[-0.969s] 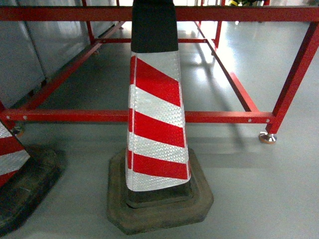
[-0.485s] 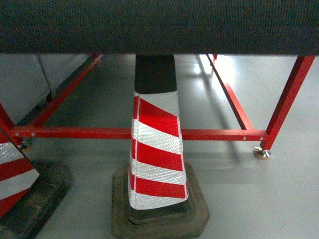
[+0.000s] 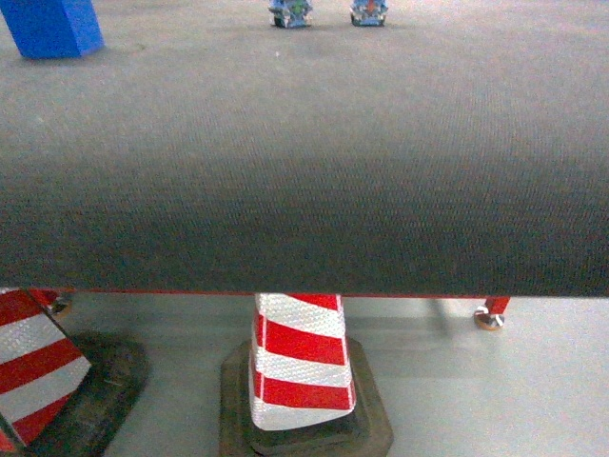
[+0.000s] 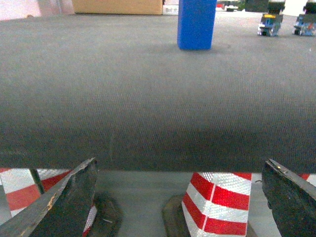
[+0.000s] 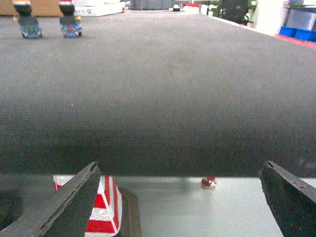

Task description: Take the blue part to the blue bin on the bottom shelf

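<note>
1. The blue part point(image 4: 196, 23) stands upright on the dark grey worktop point(image 4: 148, 98), far ahead of the left claw point(image 4: 177, 197) and slightly to its right; in the head view the blue part point(image 3: 52, 26) sits at the far left corner of the worktop point(image 3: 304, 162).
2. The left claw is spread wide, its two dark fingers point(image 4: 64, 202) at the bottom corners of its wrist view, below the worktop's near edge and holding nothing.
3. The right claw point(image 5: 182, 197) is likewise spread wide and holds nothing, its fingers point(image 5: 69, 202) low in front of the worktop's edge.
4. Two small push-button parts point(image 5: 48, 22) stand side by side on the worktop, far ahead and to the left of the right claw, well apart from the blue part.
5. Red-and-white striped traffic cones point(image 3: 300, 367) stand on the grey floor point(image 3: 476, 400) below the worktop, beneath both claws.
6. Blue crates point(image 5: 301, 33) show far off to the right of the right claw; what they hold cannot be told.
</note>
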Robot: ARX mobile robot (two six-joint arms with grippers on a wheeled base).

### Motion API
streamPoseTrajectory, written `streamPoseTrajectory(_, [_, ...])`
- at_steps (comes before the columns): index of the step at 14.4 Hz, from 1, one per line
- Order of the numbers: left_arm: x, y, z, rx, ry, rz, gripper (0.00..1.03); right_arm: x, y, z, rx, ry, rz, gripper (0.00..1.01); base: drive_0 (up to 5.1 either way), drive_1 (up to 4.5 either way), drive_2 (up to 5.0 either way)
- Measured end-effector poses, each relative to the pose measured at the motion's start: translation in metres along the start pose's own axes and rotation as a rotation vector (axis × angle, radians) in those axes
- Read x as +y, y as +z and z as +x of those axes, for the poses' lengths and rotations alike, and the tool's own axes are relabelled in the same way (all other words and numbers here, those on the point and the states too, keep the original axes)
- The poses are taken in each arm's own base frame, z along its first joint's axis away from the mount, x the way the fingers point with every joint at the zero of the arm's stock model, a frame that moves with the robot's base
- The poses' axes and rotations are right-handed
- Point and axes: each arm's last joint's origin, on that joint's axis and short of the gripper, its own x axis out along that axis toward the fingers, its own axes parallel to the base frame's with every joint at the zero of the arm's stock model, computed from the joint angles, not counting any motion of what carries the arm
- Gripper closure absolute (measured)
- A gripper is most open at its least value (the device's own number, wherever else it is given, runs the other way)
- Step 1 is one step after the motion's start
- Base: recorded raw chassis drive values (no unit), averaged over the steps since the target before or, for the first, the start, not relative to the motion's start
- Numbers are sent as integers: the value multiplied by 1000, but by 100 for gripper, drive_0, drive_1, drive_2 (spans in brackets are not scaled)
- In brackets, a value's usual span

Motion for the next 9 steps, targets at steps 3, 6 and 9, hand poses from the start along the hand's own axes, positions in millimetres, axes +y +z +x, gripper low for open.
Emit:
streamPoseTrajectory(3, [0, 0, 0, 0, -1, 0, 5, 0, 0, 0, 0, 0, 0, 3, 0, 0, 0])
streamPoseTrajectory(6, [0, 0, 0, -1, -1, 1, 5, 0, 0, 0, 1, 0, 1, 3, 0, 0, 0])
streamPoseTrajectory(9, [0, 0, 0, 0, -1, 0, 5, 0, 0, 0, 0, -1, 1, 3, 0, 0, 0])
